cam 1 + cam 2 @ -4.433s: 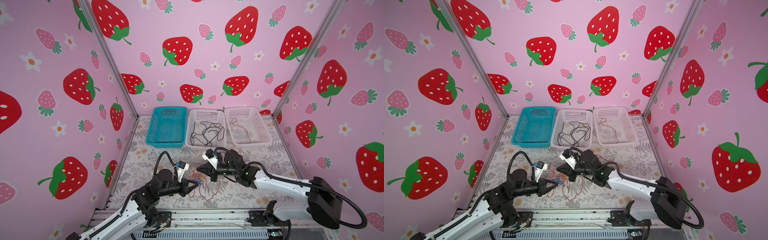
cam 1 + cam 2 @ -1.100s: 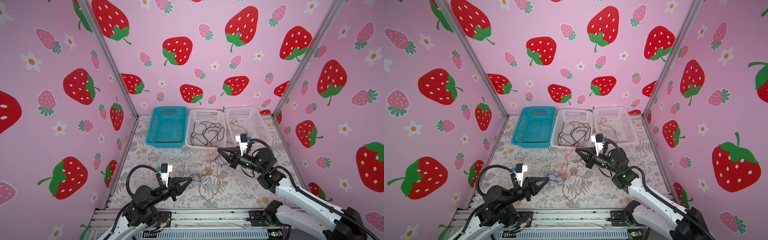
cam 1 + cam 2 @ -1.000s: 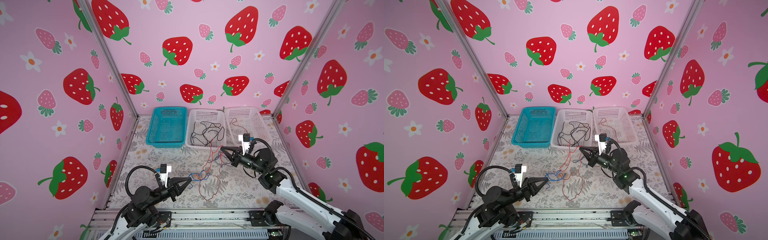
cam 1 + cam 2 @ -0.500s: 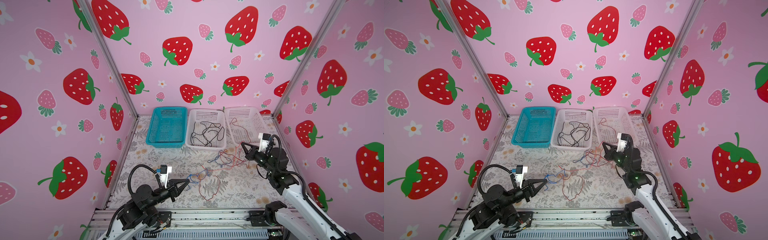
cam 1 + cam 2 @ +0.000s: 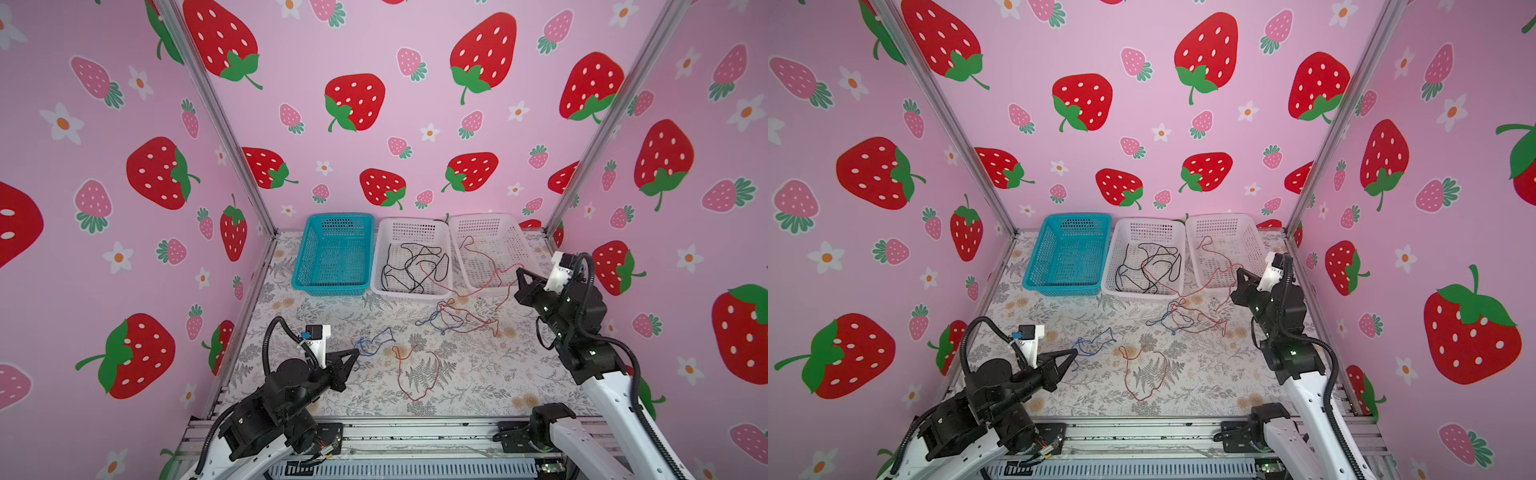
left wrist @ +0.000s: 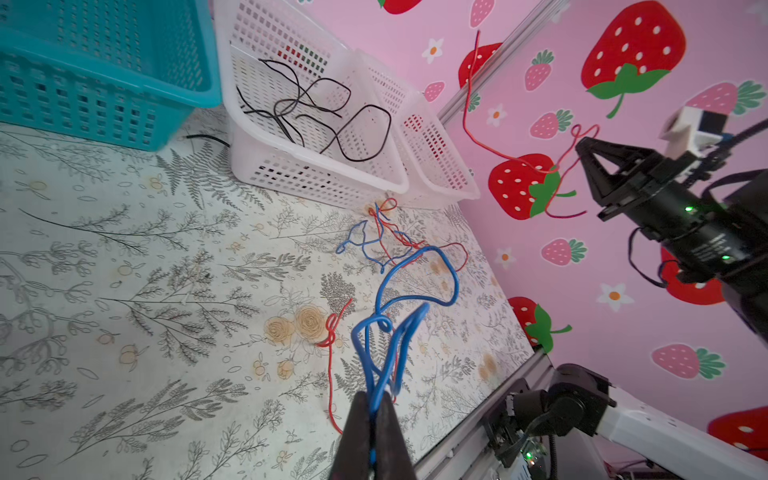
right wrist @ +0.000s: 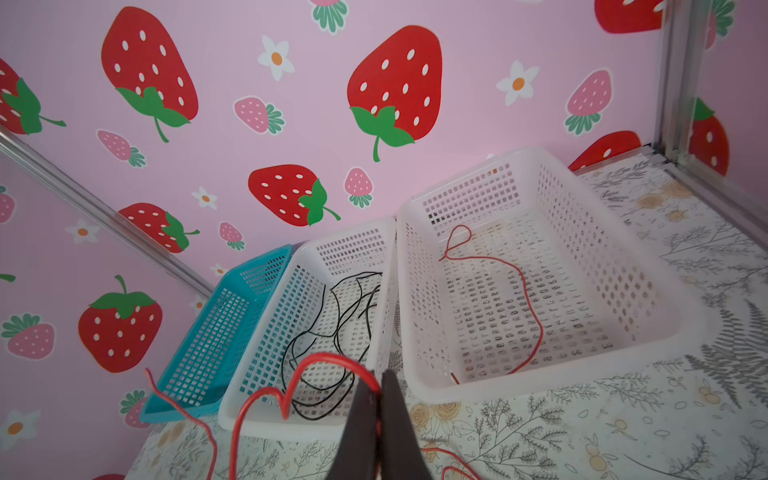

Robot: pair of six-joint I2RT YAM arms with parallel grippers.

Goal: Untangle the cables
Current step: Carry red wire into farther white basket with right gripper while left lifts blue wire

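Two hands each pinch one strand: the left hand (image 5: 355, 352), lower left in a top view, grips a blue cable (image 6: 405, 353); the right hand (image 5: 520, 273), mid right, a red cable (image 7: 324, 354) hanging clear of the knot (image 5: 449, 320) on the table (image 5: 478, 374), nearer that hand

Three baskets: one teal basket (image 5: 330, 287), two white baskets (image 5: 409, 296). Two end effectors: left end effector (image 5: 355, 353), right end effector (image 5: 519, 272). And the cables (image 5: 446, 320), three colours, red, blue, black; strands too tangled to count.
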